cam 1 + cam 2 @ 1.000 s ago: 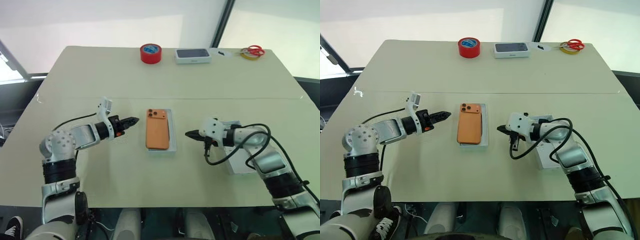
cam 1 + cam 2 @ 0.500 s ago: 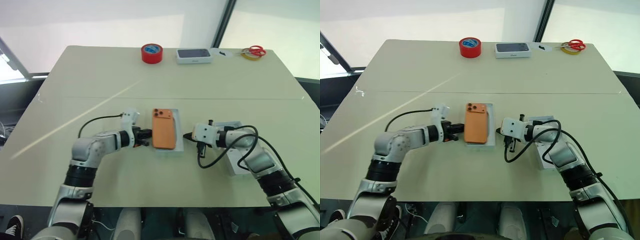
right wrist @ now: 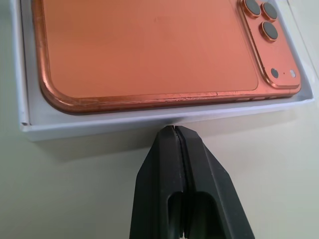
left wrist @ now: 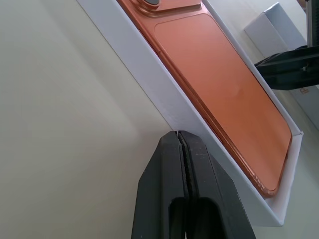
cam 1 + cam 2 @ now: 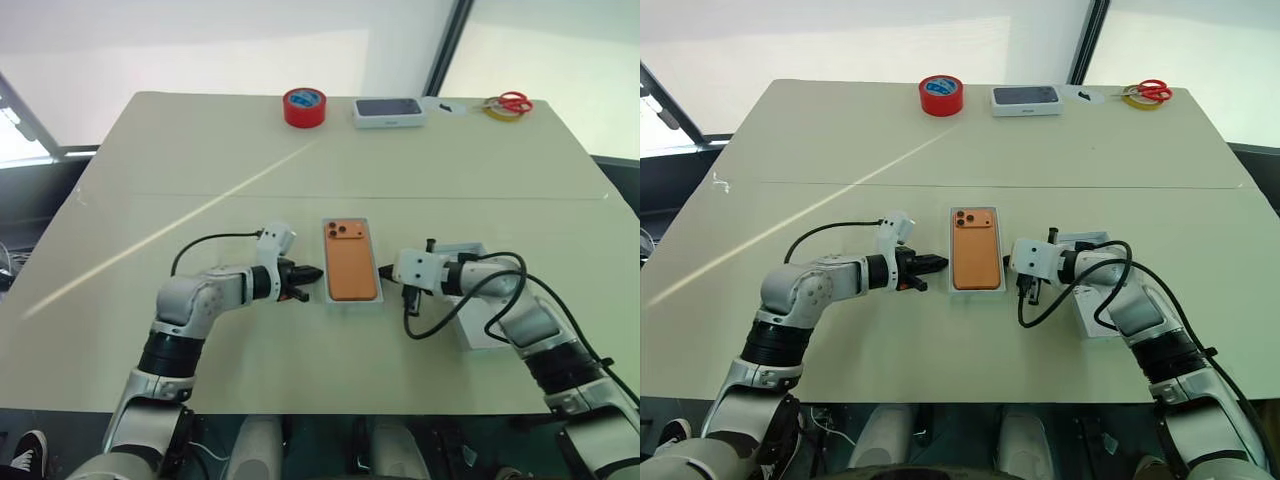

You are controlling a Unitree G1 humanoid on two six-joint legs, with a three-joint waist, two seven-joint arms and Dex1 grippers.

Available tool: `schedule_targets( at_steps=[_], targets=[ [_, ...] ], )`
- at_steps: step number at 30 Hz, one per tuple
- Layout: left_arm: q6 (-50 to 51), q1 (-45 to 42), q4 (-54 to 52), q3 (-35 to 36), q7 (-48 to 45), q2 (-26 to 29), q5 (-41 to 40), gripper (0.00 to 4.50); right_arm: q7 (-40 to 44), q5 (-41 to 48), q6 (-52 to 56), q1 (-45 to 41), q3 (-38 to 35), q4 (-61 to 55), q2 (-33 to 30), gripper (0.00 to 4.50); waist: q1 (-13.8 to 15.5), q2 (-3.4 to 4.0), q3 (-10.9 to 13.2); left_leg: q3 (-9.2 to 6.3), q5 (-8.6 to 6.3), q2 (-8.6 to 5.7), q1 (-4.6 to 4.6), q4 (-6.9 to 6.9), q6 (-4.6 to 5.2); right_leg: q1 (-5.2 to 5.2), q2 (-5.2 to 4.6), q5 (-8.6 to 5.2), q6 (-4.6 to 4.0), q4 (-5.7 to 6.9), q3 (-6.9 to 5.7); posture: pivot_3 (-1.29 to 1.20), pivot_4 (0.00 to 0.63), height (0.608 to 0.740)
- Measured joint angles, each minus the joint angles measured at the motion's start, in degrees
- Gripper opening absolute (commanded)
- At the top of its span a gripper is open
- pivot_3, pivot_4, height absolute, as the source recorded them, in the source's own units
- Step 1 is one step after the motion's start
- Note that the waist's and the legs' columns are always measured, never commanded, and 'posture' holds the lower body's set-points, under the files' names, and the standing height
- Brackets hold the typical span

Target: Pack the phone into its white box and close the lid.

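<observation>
Though boxed, phone [image 5: 350, 260] between tools.

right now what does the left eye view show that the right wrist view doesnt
The left eye view alone takes in the red tape roll, the dark-topped box, the scissors, the lid under the right arm, and the shut left gripper. The right wrist view alone brings the camera lenses close. Both share the phone lying in the white box and the shut right gripper at its side wall.
</observation>
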Motion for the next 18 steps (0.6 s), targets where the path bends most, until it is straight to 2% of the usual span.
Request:
schedule_targets(
  at_steps=[8,18],
  targets=[
    [-4.25,-2.04,2.92,-4.83,-2.55,-3.8,4.65,0.05,2.82,1.46,2.41,4.13,-2.23,-5.1,-5.63,0.0,1.65,0.06,-0.03,-0.01,-0.19,0.0,-0.14,0.38,0.23,0.04,-0.03,-0.02,0.02,-0.05,-0.05,0.0,0.15,0.74],
    [-7.66,-3.51,7.48,-6.72,-4.82,-8.38,7.53,0.05,4.55,2.9,4.73,7.29,-5.53,-6.05,-9.73,0.0,2.0,0.07,-0.04,-0.13,-0.31,-0.05,-0.25,0.69,0.42,0.1,-0.13,-0.03,0.01,-0.12,-0.05,0.0,0.15,0.74]
  ],
)
